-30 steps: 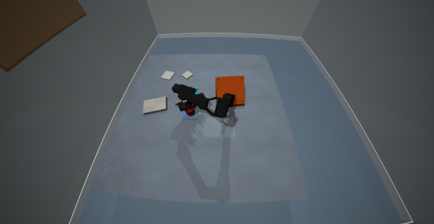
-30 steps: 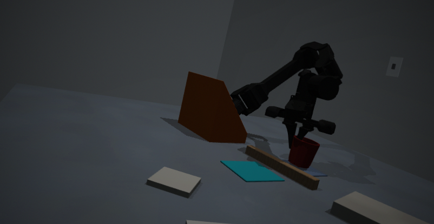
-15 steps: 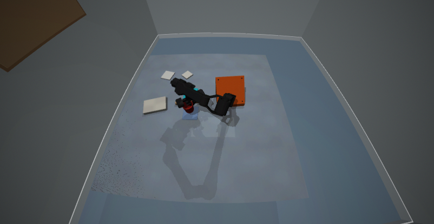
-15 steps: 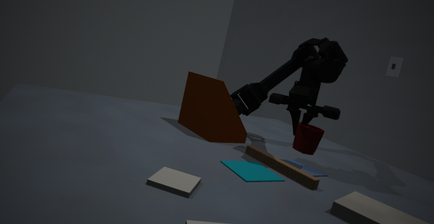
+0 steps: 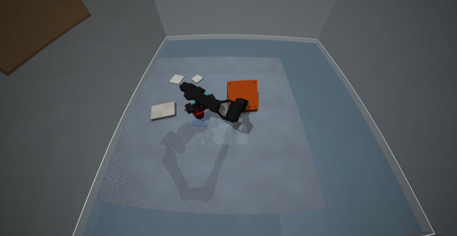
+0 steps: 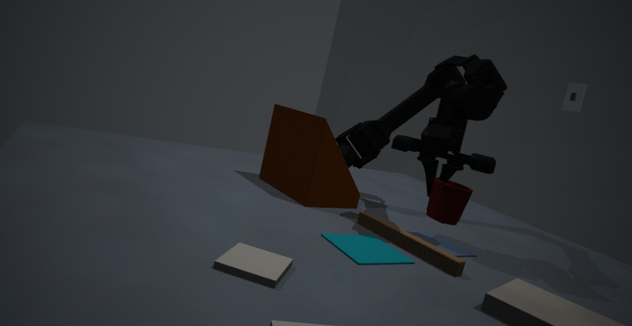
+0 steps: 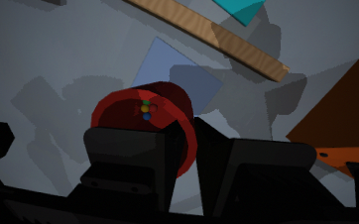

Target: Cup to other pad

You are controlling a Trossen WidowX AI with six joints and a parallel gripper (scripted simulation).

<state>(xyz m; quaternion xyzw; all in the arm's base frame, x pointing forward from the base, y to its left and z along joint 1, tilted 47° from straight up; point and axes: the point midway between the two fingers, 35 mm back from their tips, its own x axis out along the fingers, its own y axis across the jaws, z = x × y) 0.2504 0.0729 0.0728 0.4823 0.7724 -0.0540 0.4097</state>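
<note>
The red cup hangs in the air, tilted a little, above the blue pad. My gripper is shut on the cup's side wall, with one finger inside the cup and one outside. Several small marbles lie together inside the cup in the wrist view. The teal pad lies flat on the far side of the wooden bar from the blue pad; the arm hides most of it in the top view.
A low wooden bar stands between the two pads. An orange wedge-shaped block is beside the arm. Pale flat blocks lie around the teal pad's side.
</note>
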